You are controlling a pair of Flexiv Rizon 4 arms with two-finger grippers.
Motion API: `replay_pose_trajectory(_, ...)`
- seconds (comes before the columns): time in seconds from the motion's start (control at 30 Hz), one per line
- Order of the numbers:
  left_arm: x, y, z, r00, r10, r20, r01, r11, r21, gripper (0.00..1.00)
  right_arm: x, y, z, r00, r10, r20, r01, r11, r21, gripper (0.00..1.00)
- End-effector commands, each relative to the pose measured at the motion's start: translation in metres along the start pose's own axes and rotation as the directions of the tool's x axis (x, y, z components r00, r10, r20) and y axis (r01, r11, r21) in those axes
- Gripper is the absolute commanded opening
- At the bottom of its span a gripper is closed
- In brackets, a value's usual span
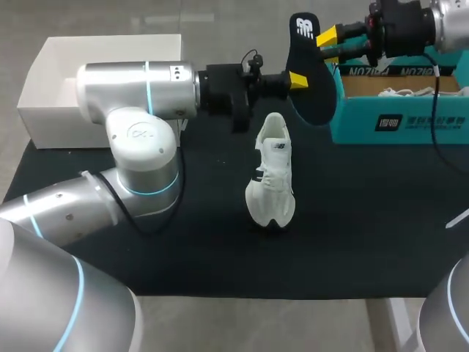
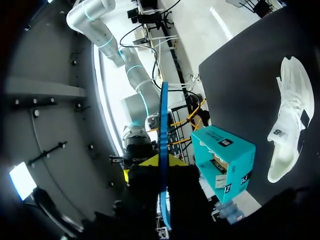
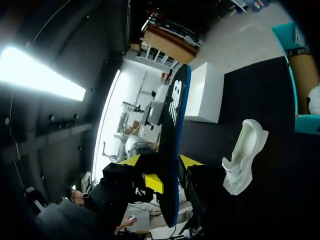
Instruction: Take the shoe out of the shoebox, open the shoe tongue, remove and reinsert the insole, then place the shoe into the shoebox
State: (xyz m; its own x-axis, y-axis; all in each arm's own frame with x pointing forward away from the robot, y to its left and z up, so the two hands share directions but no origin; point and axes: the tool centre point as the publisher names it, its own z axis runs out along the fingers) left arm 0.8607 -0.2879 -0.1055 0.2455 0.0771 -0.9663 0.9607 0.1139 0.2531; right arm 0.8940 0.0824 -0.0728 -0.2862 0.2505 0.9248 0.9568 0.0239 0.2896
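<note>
Looking from the head view, you see the dark insole [image 1: 315, 99] held in the air over the far side of the desk [image 1: 366, 220], lying roughly flat. Its long axis runs from near to far, with the printed end farther away. Your left gripper [image 1: 298, 79] is clenched on its middle from the left, and your right gripper [image 1: 327, 42] grasps its far part from the right. Both wrist views show the insole edge-on between the yellow tips. The white shoe [image 1: 271, 180] stands alone on the desk below, its long axis pointing from you toward the far edge; which end is the toe I cannot tell. The teal shoebox [image 1: 396, 125] stands open at far right and a white box [image 1: 44, 95] at far left.
</note>
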Motion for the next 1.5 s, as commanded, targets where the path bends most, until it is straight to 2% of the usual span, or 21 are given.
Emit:
replay_pose_trajectory(0.03, -0.003, 0.004, -0.007, 1.0, -0.015, -0.003, 0.015, 1.0, 0.004, 0.0, 0.012, -0.018, -0.014, 1.0, -0.026, -0.005, 0.026, 0.998, -0.061, 1.0)
replay_pose_trajectory(0.2, -0.011, 0.015, -0.021, 0.998, -0.058, 0.002, 0.058, 0.998, 0.006, 0.0, 0.017, -0.019, -0.024, 0.995, -0.103, -0.006, 0.102, 0.992, -0.077, 1.0)
replay_pose_trajectory(0.37, -0.022, 0.026, -0.034, 0.997, -0.07, 0.022, 0.07, 0.998, 0.002, 0.0, 0.017, -0.023, -0.026, 0.994, -0.108, -0.03, 0.104, 0.987, -0.119, 1.0)
replay_pose_trajectory(0.53, -0.029, 0.032, -0.039, 0.996, -0.09, 0.027, 0.09, 0.996, 0.009, 0.0, 0.014, -0.03, -0.021, 0.994, -0.094, -0.049, 0.088, 0.99, -0.113, 1.0)
replay_pose_trajectory(0.67, -0.032, 0.036, -0.04, 0.964, -0.259, -0.052, 0.262, 0.964, 0.043, 0.0, 0.014, -0.032, -0.019, 0.994, -0.089, -0.058, 0.082, 0.99, -0.115, 1.0)
replay_pose_trajectory(0.7, -0.033, 0.037, -0.039, 0.946, -0.307, -0.101, 0.312, 0.949, 0.039, 0.0, 0.014, -0.032, -0.019, 0.994, -0.089, -0.06, 0.081, 0.99, -0.117, 1.0)
replay_pose_trajectory(0.77, -0.034, 0.04, -0.041, 0.885, -0.447, -0.132, 0.455, 0.889, 0.04, 0.0, 0.014, -0.034, -0.018, 0.994, -0.088, -0.064, 0.08, 0.99, -0.119, 1.0)
replay_pose_trajectory(1.17, -0.034, 0.04, -0.041, 0.885, -0.447, -0.132, 0.455, 0.889, 0.04, 0.0, 0.009, -0.04, -0.015, 0.992, -0.105, -0.066, 0.098, 0.99, -0.104, 1.0)
replay_pose_trajectory(1.2, -0.032, 0.044, -0.04, 0.825, -0.538, -0.173, 0.546, 0.838, -0.002, 0.0, 0.009, -0.04, -0.015, 0.992, -0.104, -0.066, 0.097, 0.99, -0.104, 1.0)
replay_pose_trajectory(1.23, -0.03, 0.045, -0.037, 0.754, -0.617, -0.226, 0.634, 0.774, 0.004, 0.0, 0.009, -0.041, -0.015, 0.993, -0.103, -0.065, 0.096, 0.99, -0.105, 1.0)
replay_pose_trajectory(1.27, -0.03, 0.047, -0.036, 0.629, -0.745, -0.222, 0.768, 0.64, 0.032, 0.0, 0.009, -0.042, -0.015, 0.993, -0.102, -0.066, 0.095, 0.99, -0.106, 1.0)
replay_pose_trajectory(1.3, -0.028, 0.049, -0.035, 0.484, -0.846, -0.222, 0.875, 0.475, 0.097, 0.0, 0.009, -0.043, -0.014, 0.993, -0.101, -0.067, 0.093, 0.99, -0.107, 1.0)
replay_pose_trajectory(1.37, -0.031, 0.052, -0.036, 0.214, -0.964, -0.158, 0.935, 0.155, 0.319, 0.0, 0.009, -0.044, -0.014, 0.993, -0.097, -0.067, 0.09, 0.99, -0.107, 1.0)
replay_pose_trajectory(1.4, -0.031, 0.053, -0.038, 0.168, -0.974, -0.15, 0.929, 0.106, 0.354, 0.0, 0.009, -0.045, -0.014, 0.993, -0.096, -0.067, 0.089, 0.99, -0.106, 1.0)
replay_pose_trajectory(1.5, -0.031, 0.053, -0.038, 0.168, -0.974, -0.15, 0.929, 0.106, 0.354, 0.0, 0.009, -0.045, -0.013, 0.993, -0.095, -0.067, 0.087, 0.99, -0.11, 1.0)
